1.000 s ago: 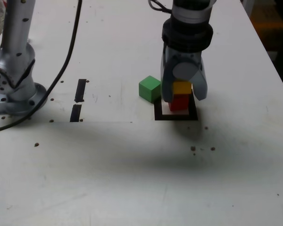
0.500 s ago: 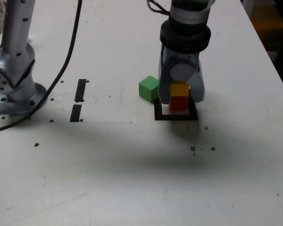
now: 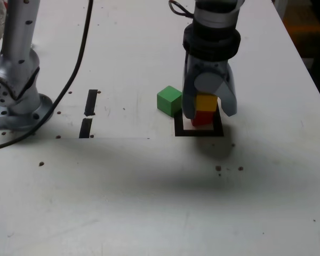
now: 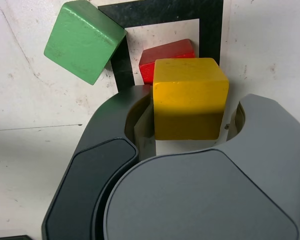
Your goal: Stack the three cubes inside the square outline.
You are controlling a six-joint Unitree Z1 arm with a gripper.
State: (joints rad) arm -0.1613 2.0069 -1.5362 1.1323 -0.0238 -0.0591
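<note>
Yellow cube (image 4: pixel 190 97): sits on red cube (image 4: pixel 166 59) inside the square outline (image 3: pixel 199 131). End effector (image 3: pixel 209 106): jaws spread, straddling the yellow cube without gripping. Green cube (image 3: pixel 169 100): on desk, just left of outline. Risk: a jaw clipping the stack on withdrawal, toppling it.

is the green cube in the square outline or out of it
Out. The green cube sits on the table beside the square outline, at the exterior view's left; only its corner overlaps the tape in the wrist view.

Two stacked cubes (image 3: pixel 205 109) inside outline (image 3: pixel 198 131)

No legible text (or labels) anywhere
</note>
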